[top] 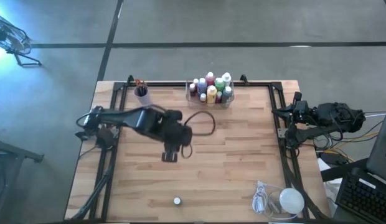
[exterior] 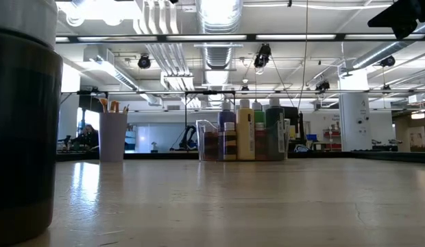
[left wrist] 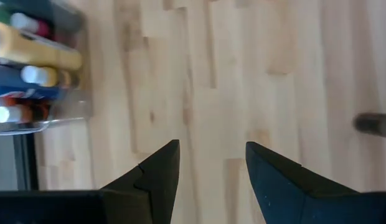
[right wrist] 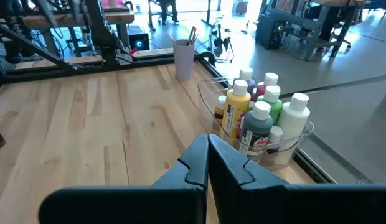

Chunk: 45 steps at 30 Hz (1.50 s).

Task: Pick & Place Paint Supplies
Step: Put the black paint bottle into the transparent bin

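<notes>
While paint bottles (top: pixel 210 87) crowd the clear tray (top: pixel 190 98), the left tool (top: pixel 170 155) hangs part-open and empty near it (right tool (right wrist: pixel 207 163) closed, empty) above the worktop (top: pixel 230 168).

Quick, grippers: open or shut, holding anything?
Left gripper: open, empty, over bare table mid-table.
Right gripper: shut, empty, parked at the table's right edge.

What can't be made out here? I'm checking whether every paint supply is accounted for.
- High view: the small pale object near the table's front edge is too small to identify.
- Low view: a dark cylinder close to the lens hides the table's left side.
- Left wrist view: the picture's edge cuts off the bottles in the clear tray.
- High view: the brushes in the purple cup are too small to count.
</notes>
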Each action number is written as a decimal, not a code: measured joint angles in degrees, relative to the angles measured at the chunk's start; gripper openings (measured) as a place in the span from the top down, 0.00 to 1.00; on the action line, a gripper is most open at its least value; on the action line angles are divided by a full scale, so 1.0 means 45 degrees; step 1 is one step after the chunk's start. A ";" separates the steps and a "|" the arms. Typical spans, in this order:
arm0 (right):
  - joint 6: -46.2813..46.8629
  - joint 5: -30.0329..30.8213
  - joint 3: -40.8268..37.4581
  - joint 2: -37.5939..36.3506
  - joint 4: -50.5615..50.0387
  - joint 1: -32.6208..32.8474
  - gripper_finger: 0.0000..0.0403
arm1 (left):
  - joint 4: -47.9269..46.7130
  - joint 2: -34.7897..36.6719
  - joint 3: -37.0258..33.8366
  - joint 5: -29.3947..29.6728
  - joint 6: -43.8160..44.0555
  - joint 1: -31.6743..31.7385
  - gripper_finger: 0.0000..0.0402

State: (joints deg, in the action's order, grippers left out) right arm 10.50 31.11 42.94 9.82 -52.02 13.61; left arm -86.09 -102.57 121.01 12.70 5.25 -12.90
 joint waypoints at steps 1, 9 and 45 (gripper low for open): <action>0.0001 -0.0005 -0.0001 0.0000 -0.0002 0.0001 0.98 | -0.0006 0.0010 -0.0084 0.0008 0.0124 -0.0242 0.53; 0.0000 -0.0003 -0.0001 0.0000 -0.0003 0.0002 0.98 | 0.0218 0.0010 -0.1332 0.0055 0.1497 -0.1905 0.53; 0.0000 -0.0005 -0.0001 0.0000 -0.0003 0.0002 0.98 | 0.7019 0.0025 -0.7265 -0.1049 0.4441 -0.5457 0.34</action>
State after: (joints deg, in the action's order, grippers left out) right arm 10.50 31.09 42.94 9.82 -52.03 13.62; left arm -54.50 -102.45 88.32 7.98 25.23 -37.45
